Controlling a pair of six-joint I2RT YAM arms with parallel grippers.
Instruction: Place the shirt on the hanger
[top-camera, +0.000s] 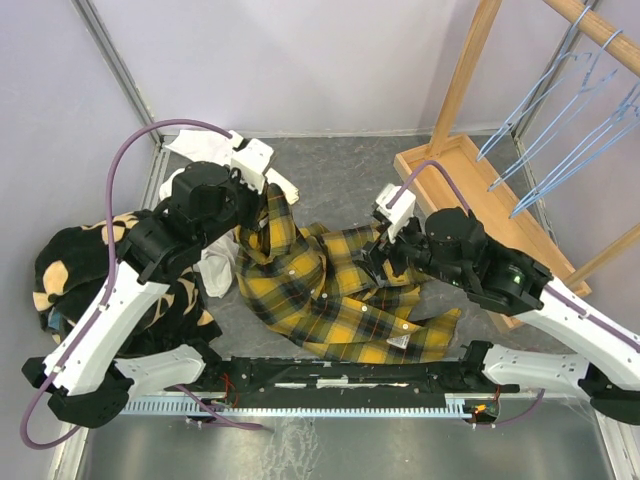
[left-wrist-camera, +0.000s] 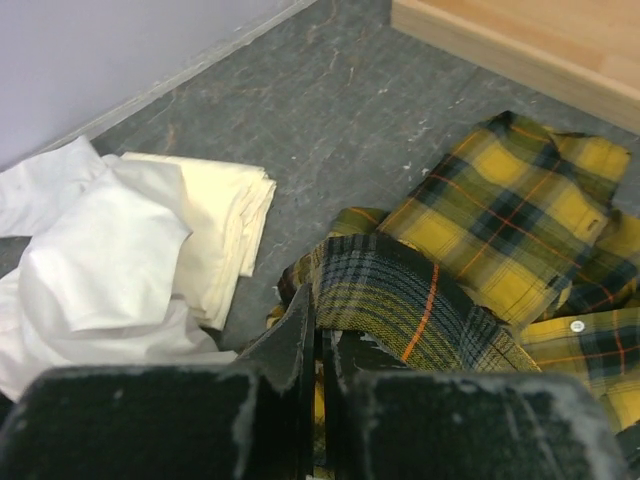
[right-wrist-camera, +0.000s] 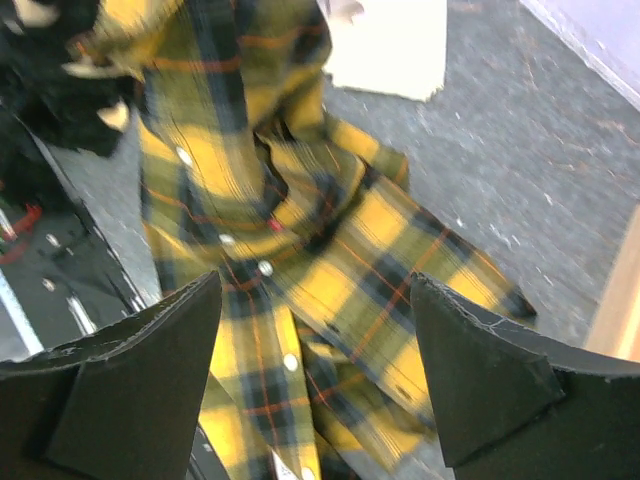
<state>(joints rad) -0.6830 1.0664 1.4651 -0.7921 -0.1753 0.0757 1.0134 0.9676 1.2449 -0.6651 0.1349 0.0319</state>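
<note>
Shirt (top-camera: 330, 300) lies crumpled and half spread on the grey table surface, with a small white label (top-camera: 400, 342) showing at its near edge. One fold is raised at the shirt's far-left corner. Left gripper (top-camera: 262, 215) is clenched on that fold; the left wrist view shows the jaws pressed together with plaid cloth between them. Right gripper (right-wrist-camera: 315, 340) is spread wide and grasps nothing, hovering over the button placket on the shirt's right half. Judged step: getting a second hold so the garment can be lifted open. To do it well, the right gripper should pinch a single layer near the collar or a shoulder, not a bunch from mid-body, and then both arms rise together so the shoulders hang apart. No hanger is in hand; light-blue wire hangers (top-camera: 530, 105) hang on a wooden rack (top-camera: 465, 90) far right of the shirt, well apart from it. A white garment (left-wrist-camera: 110, 250) sits just left of the shirt, close to the raised fold, and could get dragged along. A black fleece (top-camera: 70, 270) lies further left of the shirt. The rack's wooden base (top-camera: 470, 190) is near the shirt's right side, and a black rail (top-camera: 340, 375) runs just beside its near edge; either may snag trailing cloth.
</note>
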